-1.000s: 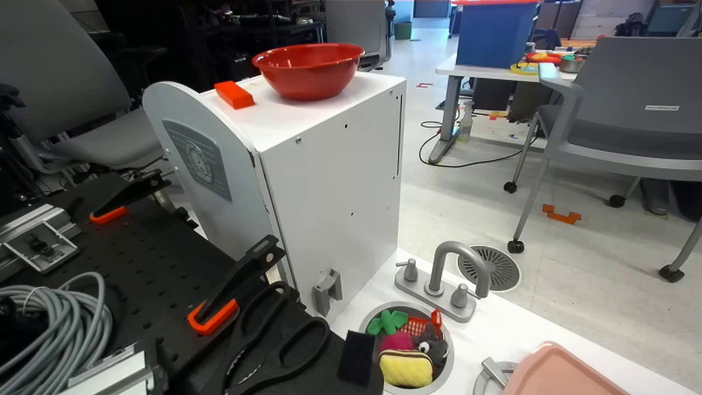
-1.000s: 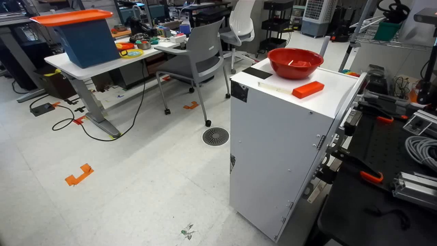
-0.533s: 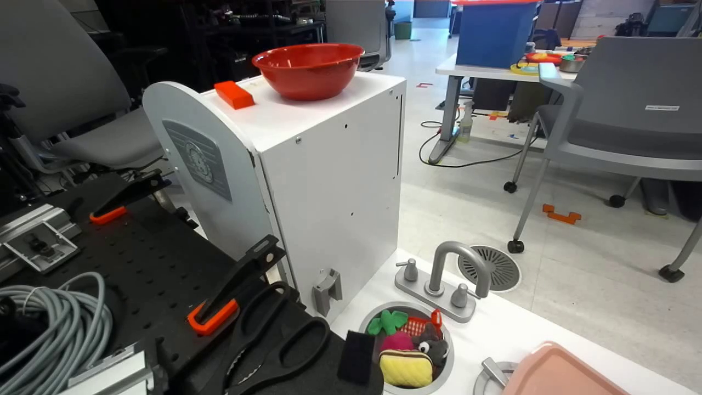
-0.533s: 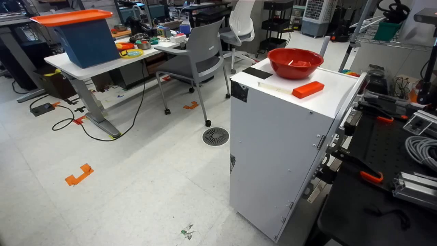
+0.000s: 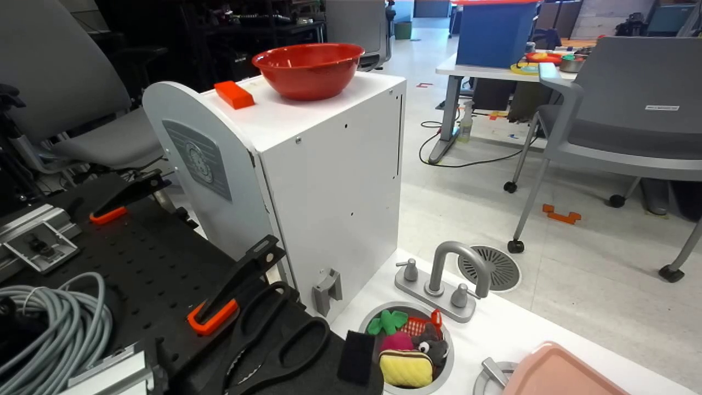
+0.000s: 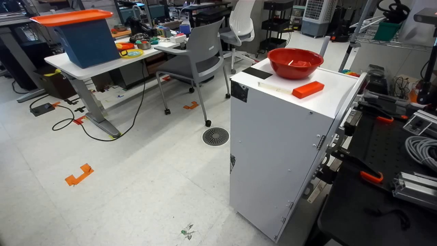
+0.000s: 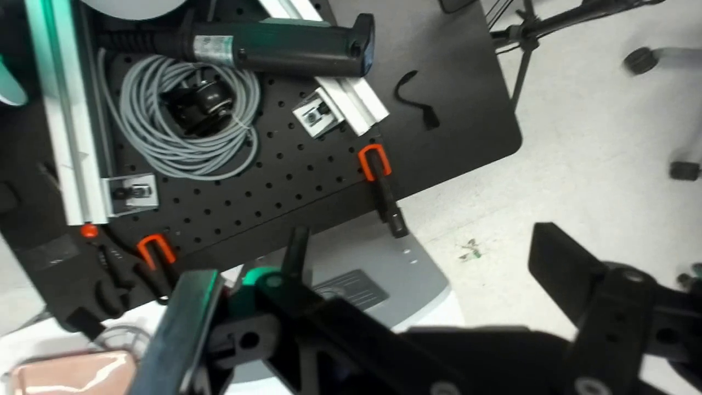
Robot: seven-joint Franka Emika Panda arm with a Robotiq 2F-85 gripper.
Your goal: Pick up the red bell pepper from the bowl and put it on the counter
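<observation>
A white cabinet (image 6: 334,85) with a rounded grey edge carries a glossy red bowl (image 6: 290,72) near its middle. The fingers (image 7: 565,269) stand wide, holding nothing; that edge shows between them in the wrist view. In the bowl, what seems the pepper (image 6: 302,64) probably lies inward from them; its long axis and direction are unclear.

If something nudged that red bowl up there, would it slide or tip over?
The red bowl would probably slide first: it looks like light, glossy plastic, sitting upright on a smooth white top. Pushed high on its flared rim, it might rock, since its base looks narrower.
</observation>
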